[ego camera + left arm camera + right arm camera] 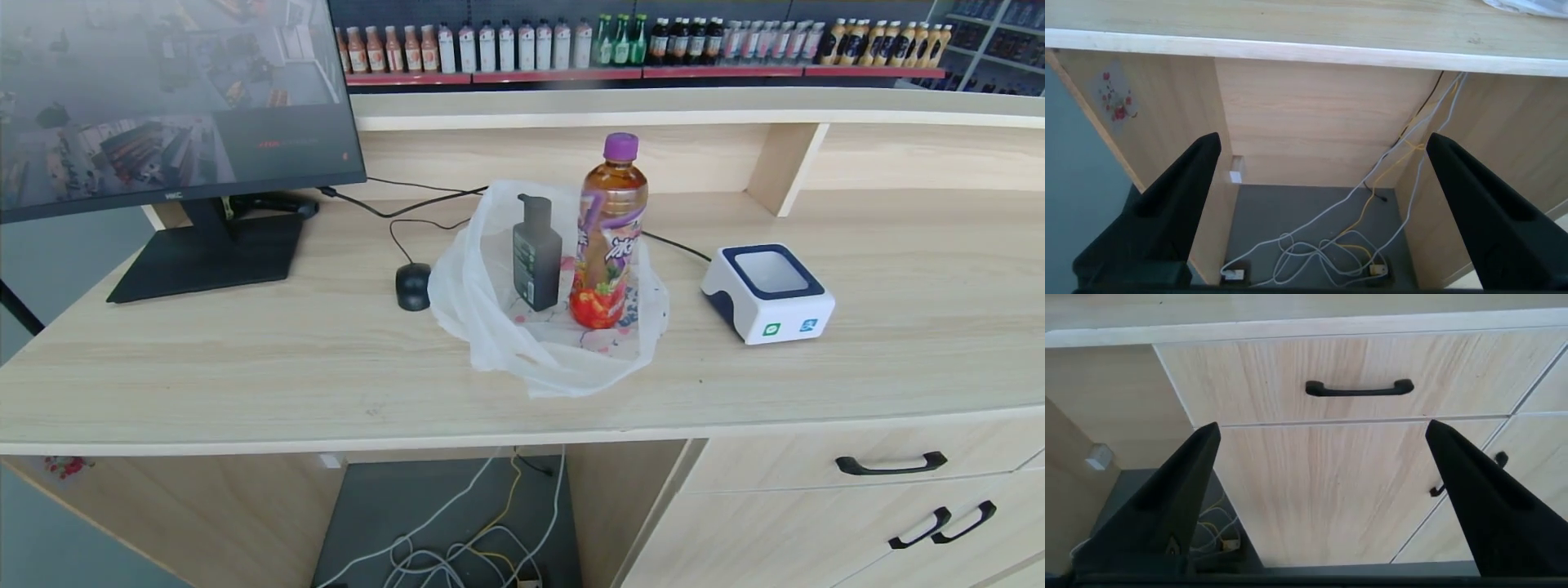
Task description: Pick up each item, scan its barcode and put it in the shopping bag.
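On the counter lies a translucent white shopping bag (490, 327), spread open. Inside it stand a dark pump bottle (536, 256) and a tall tea bottle (607, 237) with a purple cap, both upright. To the right of the bag sits the white and navy barcode scanner (767, 291). My left gripper (1323, 175) is open below the counter's front edge, facing the open leg space with cables. My right gripper (1323, 469) is open too, low in front of the drawer front (1355, 388).
A monitor (171, 90) on a black stand fills the counter's left, with a black mouse (412, 286) beside the bag. Cables run behind the bag. A raised shelf (694, 106) borders the back. Drawers with black handles (890, 465) sit under the right side.
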